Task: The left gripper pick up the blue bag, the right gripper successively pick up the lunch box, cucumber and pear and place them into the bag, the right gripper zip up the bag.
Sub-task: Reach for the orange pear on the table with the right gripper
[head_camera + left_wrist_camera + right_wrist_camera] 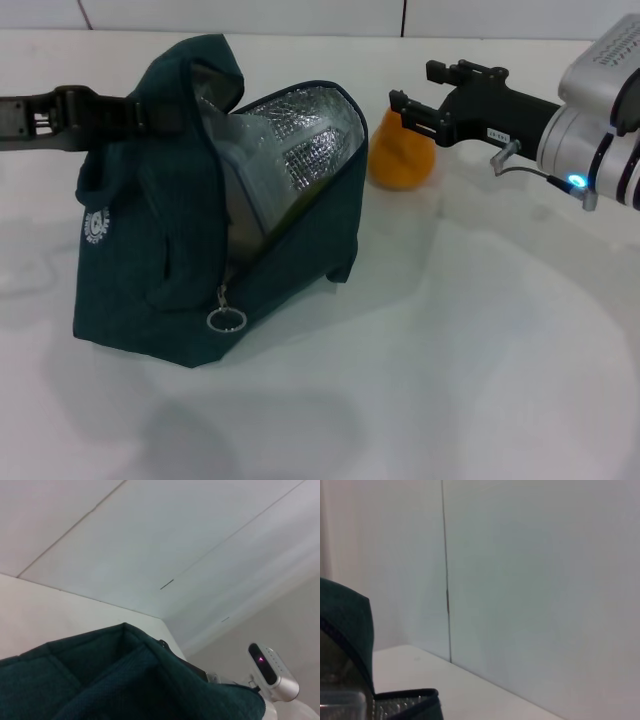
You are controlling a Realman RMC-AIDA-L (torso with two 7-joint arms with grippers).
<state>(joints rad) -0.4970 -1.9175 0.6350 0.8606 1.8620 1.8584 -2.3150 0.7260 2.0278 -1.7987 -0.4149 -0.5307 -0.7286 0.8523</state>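
Observation:
The blue bag (150,250) stands at the left of the white table, its mouth open and its silver foil lining (300,130) showing. My left gripper (140,115) comes in from the left and is shut on the bag's top handle, holding that side up. Bag fabric (125,685) fills the bottom of the left wrist view. The clear lunch box (245,180) lies inside the bag, and its edge (340,700) shows in the right wrist view. A green sliver low in the opening may be the cucumber (298,205). The orange pear (400,155) stands just right of the bag. My right gripper (412,85) hovers open and empty just above it.
The zipper's metal ring pull (227,320) hangs at the bag's front corner. The bare table (450,350) stretches in front and to the right. A white wall (300,15) runs close behind the bag and pear.

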